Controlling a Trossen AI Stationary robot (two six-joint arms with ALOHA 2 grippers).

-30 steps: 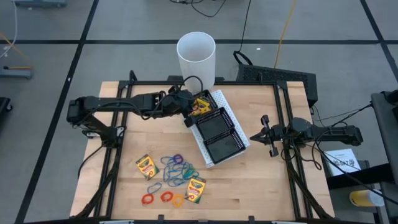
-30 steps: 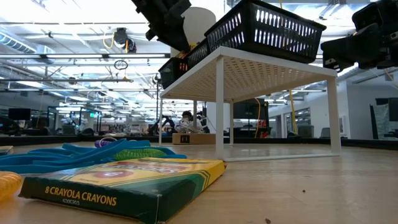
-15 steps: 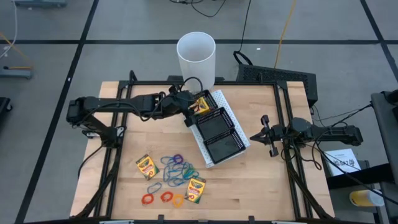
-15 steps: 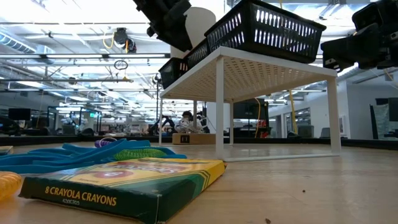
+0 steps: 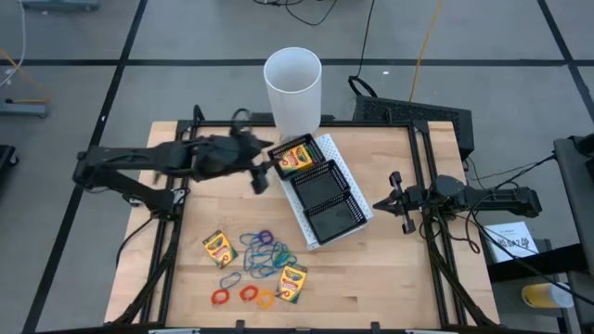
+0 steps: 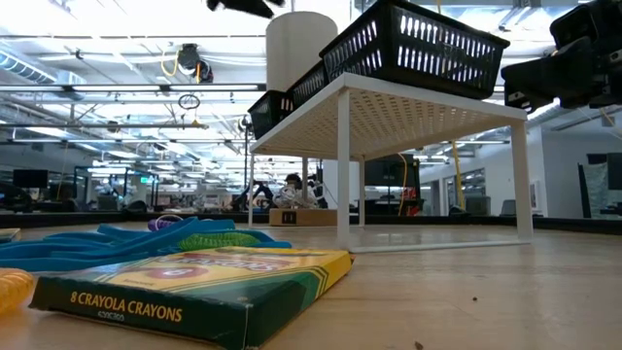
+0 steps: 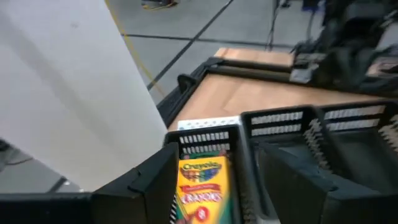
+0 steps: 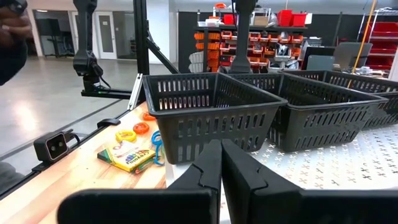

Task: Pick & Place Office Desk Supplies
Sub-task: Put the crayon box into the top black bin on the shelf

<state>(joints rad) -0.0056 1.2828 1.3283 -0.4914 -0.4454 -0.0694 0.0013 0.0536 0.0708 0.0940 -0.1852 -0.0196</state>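
Observation:
A yellow crayon box (image 5: 295, 156) (image 7: 200, 186) lies flat in the far compartment of the black mesh tray (image 5: 327, 195). The tray stands on a white perforated riser (image 6: 389, 107). Two more crayon boxes (image 5: 219, 247) (image 5: 292, 282) lie on the table with coloured rubber bands (image 5: 262, 256) between them. My left gripper (image 5: 261, 173) hangs open above the table, just left of the tray, touching nothing. It shows at the top of the low view (image 6: 243, 6). My right gripper (image 5: 401, 202) (image 8: 221, 168) is shut and waits in the air, right of the tray.
A tall white cup (image 5: 293, 82) (image 7: 68, 93) stands at the table's far edge, right behind the tray's far compartment. The tray's middle and near compartments (image 5: 332, 215) hold nothing. One crayon box fills the low view's foreground (image 6: 194, 282). Red and orange bands (image 5: 243, 295) lie near the front edge.
My left gripper has drawn back from the tray's far compartment toward the table's left edge and has risen. The crayon box that it stood over stays in that compartment and now shows in full.

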